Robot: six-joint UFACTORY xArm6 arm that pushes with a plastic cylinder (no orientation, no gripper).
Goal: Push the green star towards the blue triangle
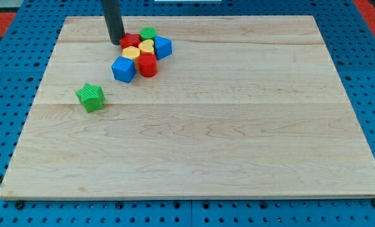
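Observation:
The green star (90, 96) lies alone on the wooden board (237, 126), left of centre. Up and to its right is a tight cluster of blocks. A blue block (162, 47) on the cluster's right edge may be the blue triangle; its shape is hard to make out. Another blue block (123, 69) sits at the cluster's lower left. My tip (115, 42) rests on the board at the cluster's upper left, next to a red block (130, 41), well above the green star.
The cluster also holds a green block (149, 33) at its top, a yellow block (147, 46), a second yellow block (131, 52) and a red cylinder (147, 65). Blue pegboard surrounds the board.

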